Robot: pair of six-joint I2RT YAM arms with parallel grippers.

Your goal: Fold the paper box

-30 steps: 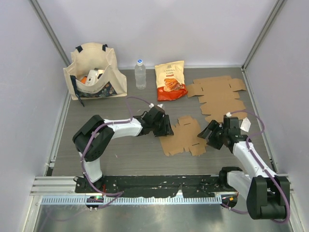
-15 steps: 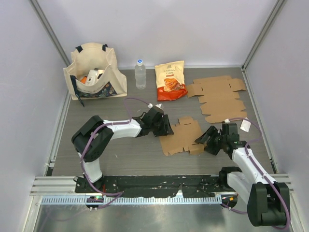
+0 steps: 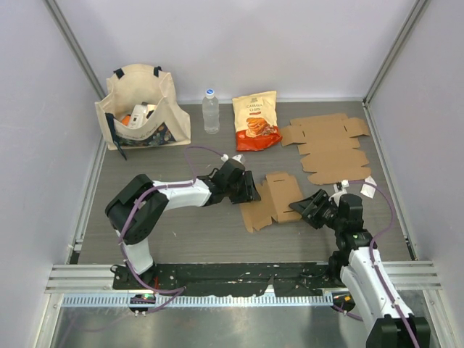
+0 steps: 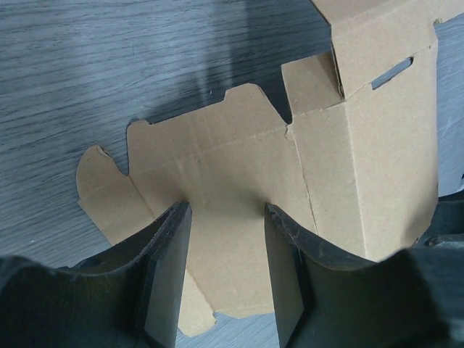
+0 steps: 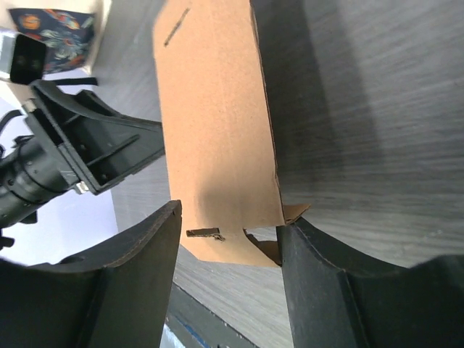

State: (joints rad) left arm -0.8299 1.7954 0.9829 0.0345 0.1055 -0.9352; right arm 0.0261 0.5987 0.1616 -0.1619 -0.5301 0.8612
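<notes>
Now, left end effector apart over paper box, right end effector apart astride its flap.

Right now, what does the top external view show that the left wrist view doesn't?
Only top external: the tote bag, water bottle, chip bag and a spare flat box blank. Both: the slot cut in the raised panel, the cardboard box blank being folded, and the left gripper on it.
</notes>
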